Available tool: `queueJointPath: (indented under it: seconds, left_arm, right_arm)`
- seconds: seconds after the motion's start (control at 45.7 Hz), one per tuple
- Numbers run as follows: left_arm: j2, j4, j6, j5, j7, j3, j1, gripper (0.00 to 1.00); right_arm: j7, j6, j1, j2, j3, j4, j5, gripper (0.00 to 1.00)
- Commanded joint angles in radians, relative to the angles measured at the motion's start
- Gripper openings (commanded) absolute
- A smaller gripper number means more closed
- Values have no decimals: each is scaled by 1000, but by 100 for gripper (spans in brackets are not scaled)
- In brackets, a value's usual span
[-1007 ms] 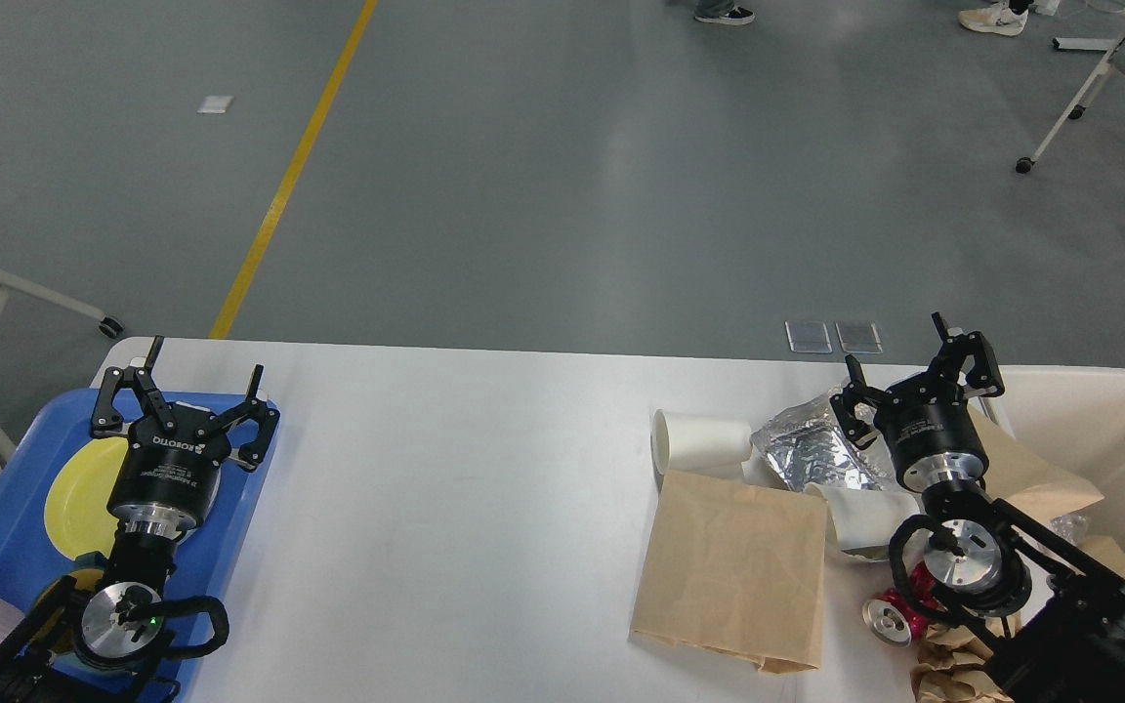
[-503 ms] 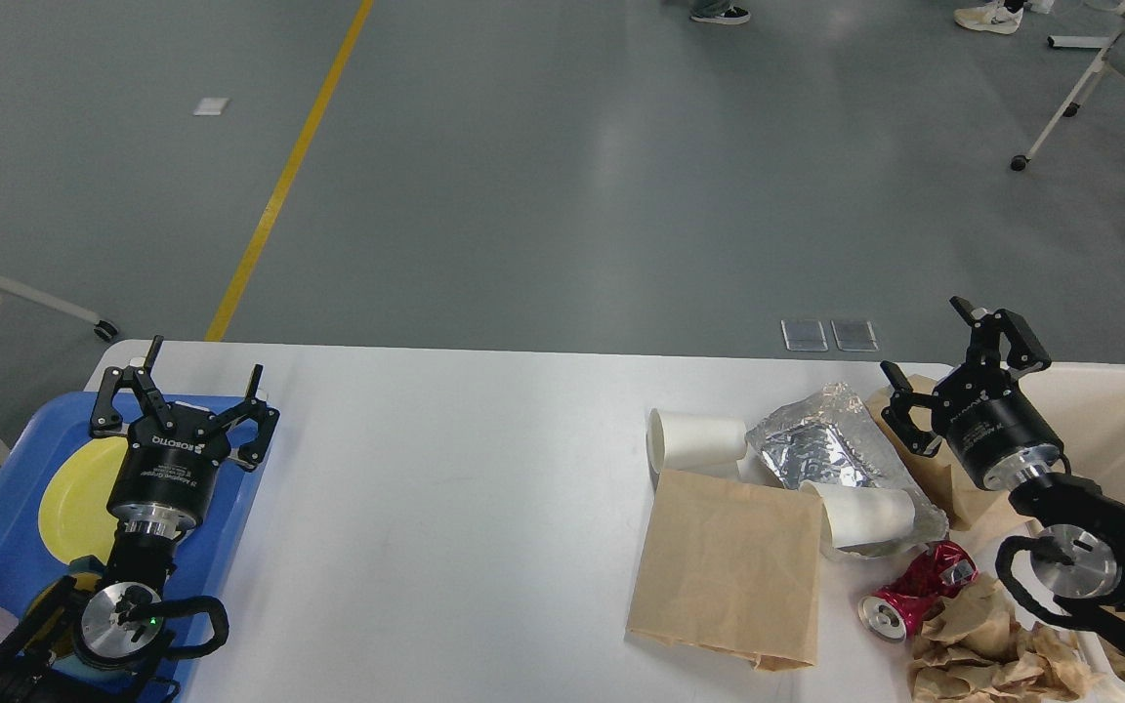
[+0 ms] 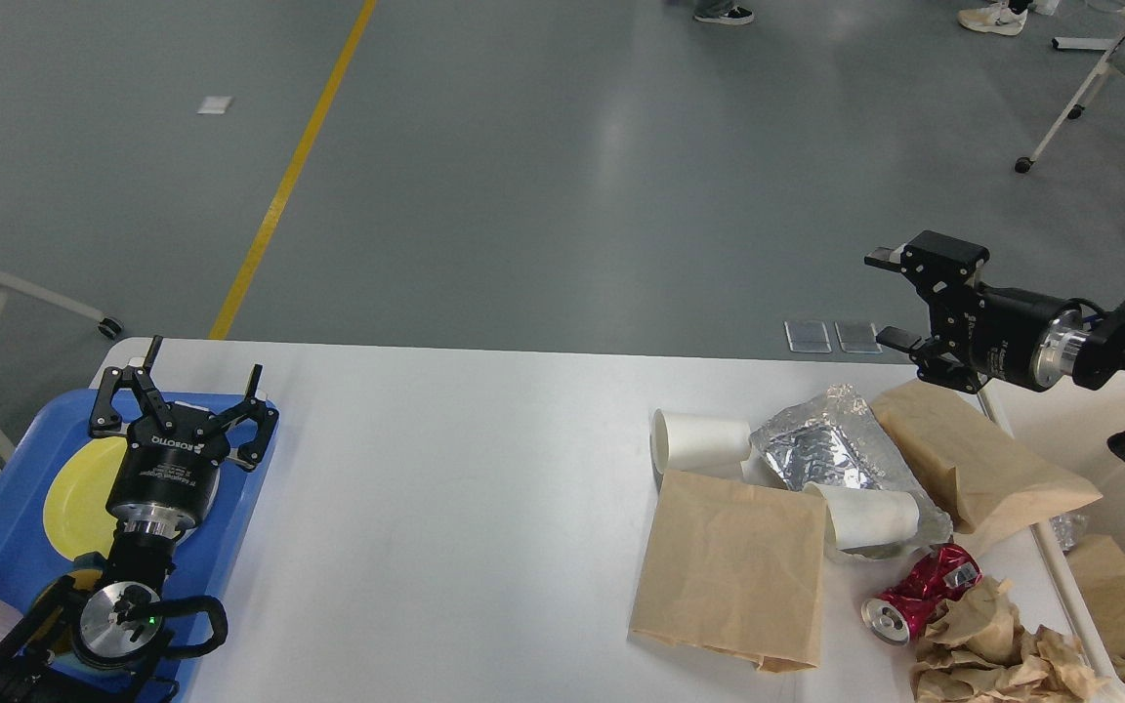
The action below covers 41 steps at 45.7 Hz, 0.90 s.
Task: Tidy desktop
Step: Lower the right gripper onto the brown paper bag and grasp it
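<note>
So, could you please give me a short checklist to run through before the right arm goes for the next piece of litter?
1. Right gripper empty, jaws apart: ok.
2. Right gripper raised above the large white rectangular desktop, not touching litter: ok.
3. Litter visible and not hidden: white paper cup on its side, crushed red metal can, flat brown paper bag: ok.
4. Beige plastic bin at the right edge, room inside: cannot tell.
5. Left gripper open over the blue plastic tray, away from the litter: ok.
</note>
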Motion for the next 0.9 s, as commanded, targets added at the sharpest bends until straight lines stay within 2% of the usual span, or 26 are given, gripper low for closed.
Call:
queueJointPath:
  seconds: [0.0,0.131,0.197,0.241,0.284,0.372,0.591,0.613,0.635,0.678,0.722,0.875]
  left_arm:
    - [-1,0,0,1,0,0,0,96]
    - [1,0,0,-1,0,2,0,96]
    - [-1,0,0,-1,0,0,0,96]
    - [1,0,0,1,0,2,0,96]
    - [-1,0,0,-1,0,2,-1,96]
    - [-1,0,0,-1,0,2,0,96]
    - [-1,0,0,0,0,2,0,96]
    - [-1,0,0,1,0,2,-1,96]
    - [-1,0,0,-1,-2,2,0,96]
    - [-1,0,0,0,-2,2,0,96]
    - [-1,0,0,0,-2,2,0,96]
    - [1,0,0,0,-2,2,-1,96]
  right_arm:
    - [-3,124,168,159,-338,2,29,100]
    - [-29,288,276,315,-576,7,39,100]
    - [-67,333,311,360,-625,10,40,100]
    - [-110,361,325,373,-630,19,40,100]
    - [-168,375,345,381,-631,42,40,100]
    - [-314,376,418,386,-608,77,49,100]
    - [-693,385,660,461,-547,250,75,100]
    - [-763,385,712,466,-542,283,97,100]
    - [-786,387,736,467,-541,298,105,100]
    - [-820,393,782,469,-539,323,112,100]
    - [-834,408,812,469,-541,346,114,100]
    - [-833,491,891,449,-525,439,118,100]
